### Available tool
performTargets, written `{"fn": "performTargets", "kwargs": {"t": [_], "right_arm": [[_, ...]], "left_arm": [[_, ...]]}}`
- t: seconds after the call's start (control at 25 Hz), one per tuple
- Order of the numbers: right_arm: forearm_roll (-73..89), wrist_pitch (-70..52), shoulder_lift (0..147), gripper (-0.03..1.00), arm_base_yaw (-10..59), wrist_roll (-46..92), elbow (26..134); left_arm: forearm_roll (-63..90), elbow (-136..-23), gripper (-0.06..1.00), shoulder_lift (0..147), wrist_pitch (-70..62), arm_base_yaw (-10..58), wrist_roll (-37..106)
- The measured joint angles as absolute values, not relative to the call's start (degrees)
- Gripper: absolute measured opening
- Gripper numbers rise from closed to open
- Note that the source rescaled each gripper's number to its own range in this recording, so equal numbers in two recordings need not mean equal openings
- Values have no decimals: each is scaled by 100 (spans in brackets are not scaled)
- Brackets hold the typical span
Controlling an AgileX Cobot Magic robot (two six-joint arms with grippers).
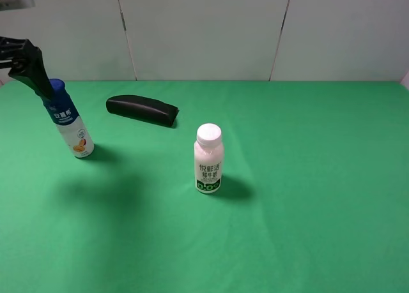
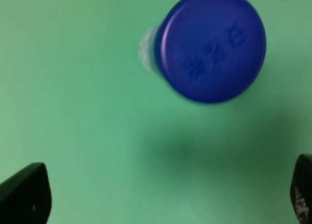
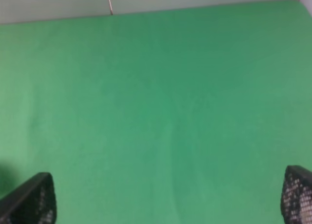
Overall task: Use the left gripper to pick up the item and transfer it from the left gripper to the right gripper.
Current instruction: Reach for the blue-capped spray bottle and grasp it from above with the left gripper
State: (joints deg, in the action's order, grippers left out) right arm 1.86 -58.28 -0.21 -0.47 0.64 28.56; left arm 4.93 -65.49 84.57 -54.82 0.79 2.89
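At the far left of the green cloth [image 1: 307,229], the tall bottle [image 1: 69,122] stands on its base, white lower body down and blue cap [image 2: 212,46] up. From the high camera it looks as if it leans a little toward the left edge. The left gripper [image 2: 165,199] hangs over it, up in the top left corner of that view, where its black frame overlaps the cap. From its own wrist camera the 2 fingertips [image 2: 27,197] sit far apart at the corners of the picture, jaws spread wide with only green cloth between them. The round cap shows from above, ahead of the tips and not between them. I cannot tell whether any part of the claw touches the bottle, but it is not gripping it.

Near the bottle, further toward the middle and toward the back wall [image 1: 204,31], a black case [image 1: 142,110] lies flat on its long side. Closer to the centre of the cloth a milk bottle [image 1: 208,159] with a white cap and green label stands upright, well apart from both the case and the tall bottle.

The right gripper [image 3: 163,199] does not show in the high view. Its wrist camera shows 2 mesh-patterned fingertips [image 3: 29,202] spread wide, holding nothing, with green cloth below them and the back wall at the cloth's far edge.
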Motion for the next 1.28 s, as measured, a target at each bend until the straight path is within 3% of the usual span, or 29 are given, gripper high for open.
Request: {"fn": "performTargets", "kwargs": {"t": [0.48, 1.28], "right_arm": [[186, -5828, -21, 100, -47, 64, 2856], [186, -5828, -21, 100, -47, 64, 2856]], "left_arm": [[241, -7313, 100, 9583, -5356, 745, 0], [87, -7329, 100, 10336, -5056, 786, 0]]}}
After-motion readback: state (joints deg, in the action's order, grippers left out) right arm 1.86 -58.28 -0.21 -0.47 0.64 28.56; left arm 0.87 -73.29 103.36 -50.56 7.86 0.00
